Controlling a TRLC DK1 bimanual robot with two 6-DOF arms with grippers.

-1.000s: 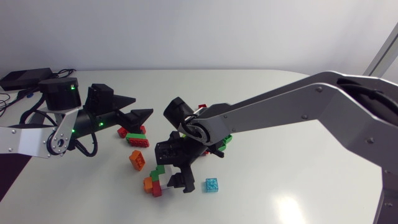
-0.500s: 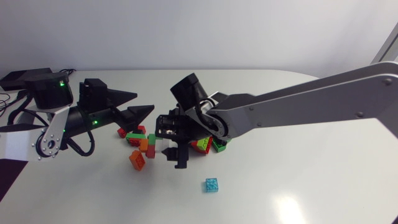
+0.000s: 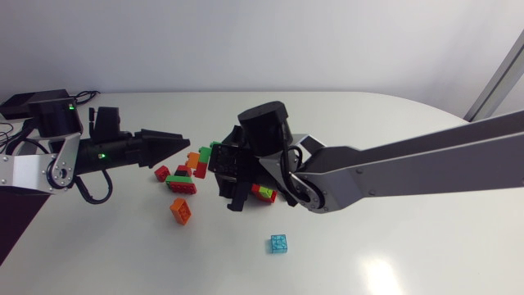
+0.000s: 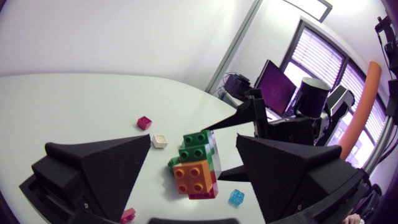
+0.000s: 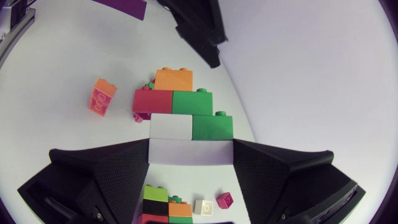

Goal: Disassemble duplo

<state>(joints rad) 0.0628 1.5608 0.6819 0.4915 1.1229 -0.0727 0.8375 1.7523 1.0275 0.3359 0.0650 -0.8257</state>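
White bench (image 3: 393,246) holds loose bricks (image 3: 181,210) (partly done); right hand (image 5: 189,149) pinches the assembled stack (image 5: 183,102), left hand (image 4: 194,146) spread nearby.

You have no readable text, label, number or sign here, neither on the duplo bricks (image 5: 155,101) nor on the table (image 3: 393,246).

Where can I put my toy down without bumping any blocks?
The big bare stretch of table right of the blue brick is free, and so is the far strip behind both arms. It's crowded in the middle, where the left gripper, the right gripper with its brick stack and the orange brick bunch up.
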